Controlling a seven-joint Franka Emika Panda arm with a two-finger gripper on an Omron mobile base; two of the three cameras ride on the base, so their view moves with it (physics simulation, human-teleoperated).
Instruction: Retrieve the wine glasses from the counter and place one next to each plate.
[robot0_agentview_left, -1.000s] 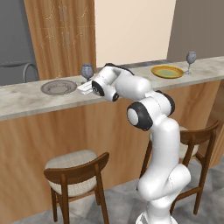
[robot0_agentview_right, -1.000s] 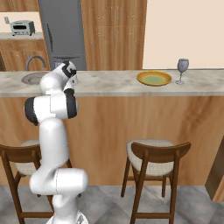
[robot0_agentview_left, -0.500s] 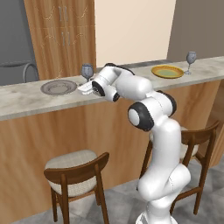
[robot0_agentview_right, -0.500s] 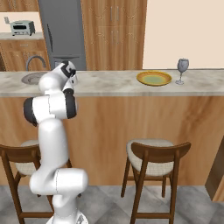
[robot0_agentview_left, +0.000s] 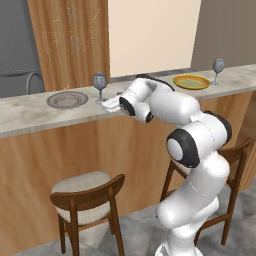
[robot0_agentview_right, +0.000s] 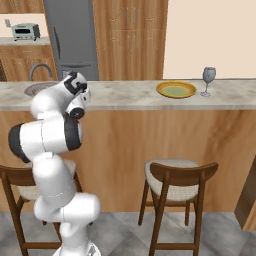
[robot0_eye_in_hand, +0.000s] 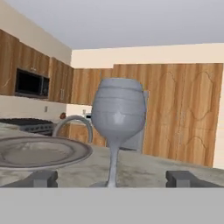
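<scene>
Marble runs the length of the bar top (robot0_agentview_left: 30, 112) in front of me, pale and veined over a plain wood front, with two wooden stools (robot0_agentview_left: 87, 197) tucked beneath it. Behind it stand tall wood cabinets (robot0_agentview_left: 70, 42), a grey fridge (robot0_agentview_right: 72, 37) and a curved faucet (robot0_eye_in_hand: 72, 124); a toaster oven (robot0_agentview_right: 25, 31) sits on the back counter at the far left of the right base view.

By my reading, the job is close to finished. One wine glass (robot0_agentview_left: 100, 82) stands upright on its foot just beside the grey plate (robot0_agentview_left: 67, 99), on the side nearer my arm, apart from the rim rather than touching it. The other wine glass (robot0_agentview_left: 218, 66) stands upright just beside the yellow plate (robot0_agentview_left: 191, 81) at the far end of the bar. So each plate has a glass next to it, and nothing of the task's things seems to be waiting elsewhere.

My gripper (robot0_agentview_left: 112, 103) is low over the marble, right at the near glass. Its fingertips (robot0_eye_in_hand: 41, 178) are spread wide to either side of the stem, clear of it, so I am holding nothing; the glass carries its own weight.

What is left, as I judge it, is only to back the hand away from the glass without brushing the stem or the foot, since a thin-stemmed glass tips easily.
</scene>
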